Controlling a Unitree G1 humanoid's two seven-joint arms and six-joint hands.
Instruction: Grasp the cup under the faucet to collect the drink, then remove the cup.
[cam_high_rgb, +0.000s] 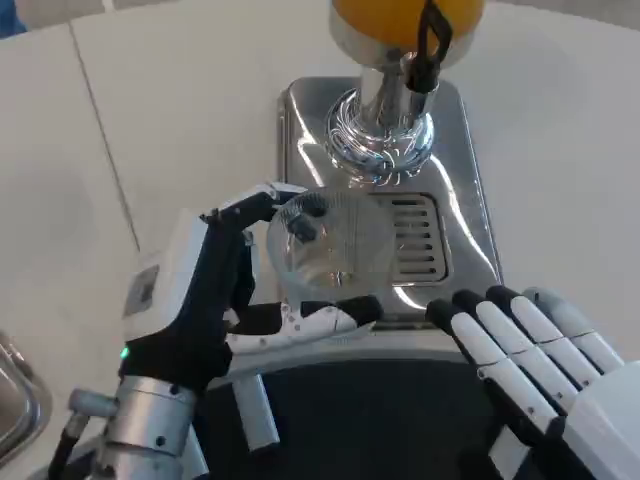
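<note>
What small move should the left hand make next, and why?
Probably move the cup under the spout: the left hand holds the clear cup in the air, fingers wrapped around it, in front of the dispenser, and the cup looks empty.

A white table (180, 110) has a seam running across its left part. A metal object (15, 395) shows at the lower left edge, cut off.

I saw a clear cup (330, 245) with fine ribbed lines, a shiny chrome dispenser base (455, 150), a slotted silver drain grate (415, 238), an orange tank (400, 15) with a black tap handle (430, 45), and a white table (160, 120). Left hand (215, 300) and right hand (530, 345) were white and black.
</note>
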